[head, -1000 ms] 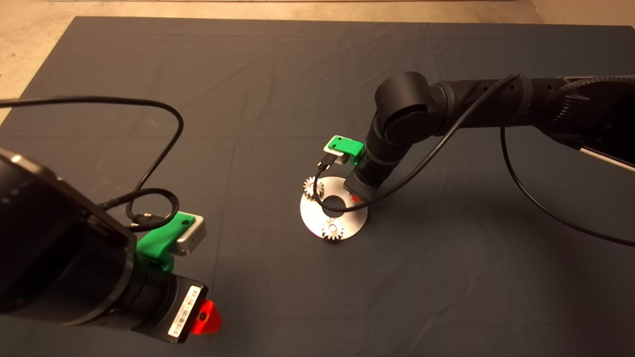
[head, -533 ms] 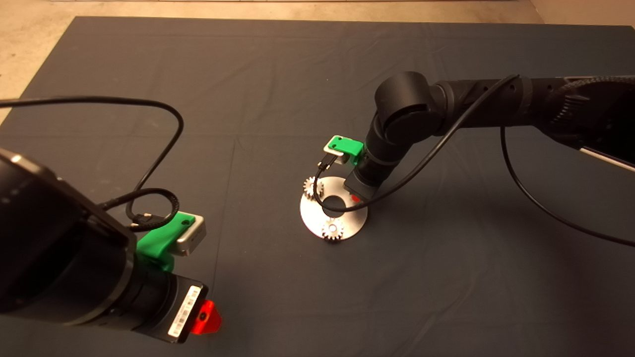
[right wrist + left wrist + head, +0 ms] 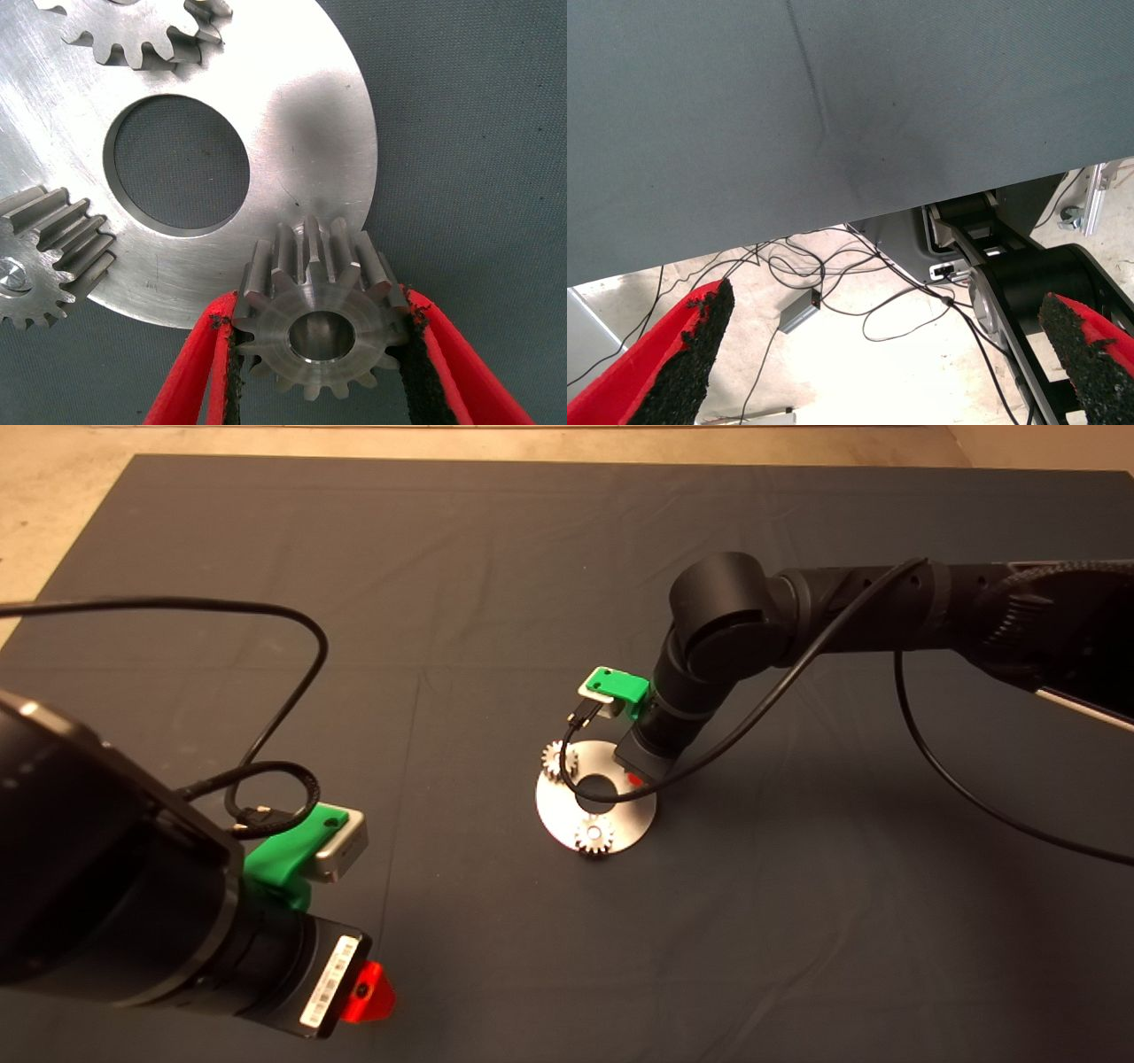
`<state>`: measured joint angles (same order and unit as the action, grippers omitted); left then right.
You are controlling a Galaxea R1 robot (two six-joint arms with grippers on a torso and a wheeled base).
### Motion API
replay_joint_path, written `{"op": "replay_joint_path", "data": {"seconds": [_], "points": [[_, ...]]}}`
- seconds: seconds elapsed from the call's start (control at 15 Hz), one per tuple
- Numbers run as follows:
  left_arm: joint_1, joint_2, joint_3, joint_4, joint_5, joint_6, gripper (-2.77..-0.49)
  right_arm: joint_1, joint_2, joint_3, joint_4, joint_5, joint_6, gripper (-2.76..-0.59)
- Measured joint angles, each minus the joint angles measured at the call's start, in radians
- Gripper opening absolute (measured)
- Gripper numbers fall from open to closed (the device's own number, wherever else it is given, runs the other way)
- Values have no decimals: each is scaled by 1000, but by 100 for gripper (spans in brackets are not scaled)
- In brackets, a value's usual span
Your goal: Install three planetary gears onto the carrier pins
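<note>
The round silver plate lies mid-mat, and the right wrist view shows its large central hole and bare face. Two planetary gears sit on it, one at the far-left rim, one at the near rim. A carrier pin's end shows in the near gear's centre. My right gripper is shut on a third gear at the plate's right rim, its red fingers pressing both sides. The pin under it is hidden. My left gripper waits open at the lower left.
Black cables loop from both wrists, and one hangs across the plate's hole. The left wrist view looks past the mat's edge to a floor with cables and a black stand.
</note>
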<state>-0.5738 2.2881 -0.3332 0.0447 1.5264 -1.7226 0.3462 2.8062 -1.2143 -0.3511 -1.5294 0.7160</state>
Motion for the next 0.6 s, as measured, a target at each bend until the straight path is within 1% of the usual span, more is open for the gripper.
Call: {"op": "replay_joint_path", "data": {"seconds": [0.33, 0.47, 0.6], "points": [[0, 0, 0, 0, 0, 0, -77, 4, 0, -11, 0, 2, 0, -239], [0, 0, 0, 0, 0, 0, -77, 8, 0, -18, 0, -1, 0, -239], [0, 0, 0, 0, 0, 0, -77, 8, 0, -18, 0, -1, 0, -239]]}}
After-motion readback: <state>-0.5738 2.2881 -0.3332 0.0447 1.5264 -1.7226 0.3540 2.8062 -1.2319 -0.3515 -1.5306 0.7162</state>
